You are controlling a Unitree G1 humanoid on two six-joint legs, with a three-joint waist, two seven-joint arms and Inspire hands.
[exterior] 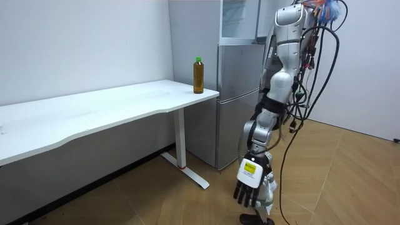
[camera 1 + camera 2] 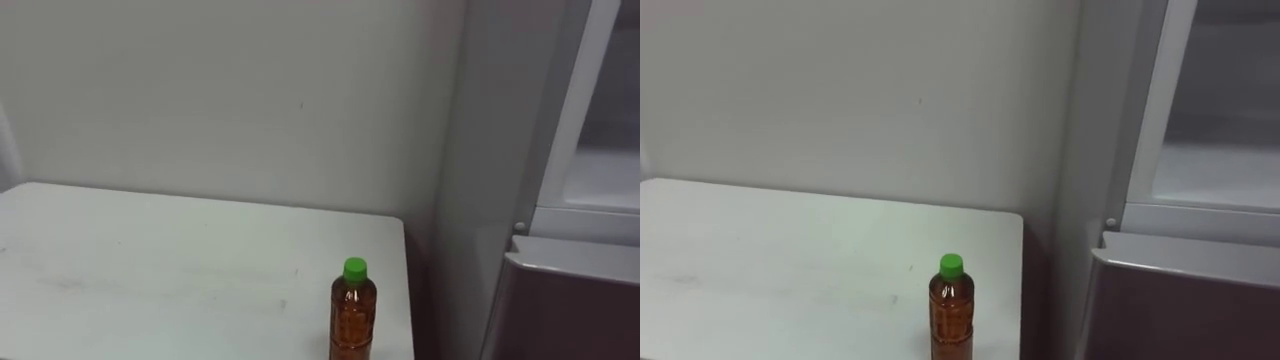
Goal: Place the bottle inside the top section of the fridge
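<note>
A bottle point(image 2: 352, 315) of brown drink with a green cap stands upright on the white table point(image 2: 150, 270), close to its right end. In the room view the bottle point(image 1: 198, 75) is at the table end nearest the fridge point(image 1: 237, 94). I stand on the wooden floor in front of the fridge, a step back from the table. My left hand point(image 1: 250, 184) hangs low beside my leg, fingers relaxed and holding nothing, far from the bottle. The fridge's upper compartment point(image 2: 600, 150) shows a pale interior with a shelf.
The fridge's grey lower door point(image 2: 570, 300) is closed, right of the table with a narrow gap between them. A plain wall runs behind the table. The long table top point(image 1: 94, 112) stretches away to the room view's left.
</note>
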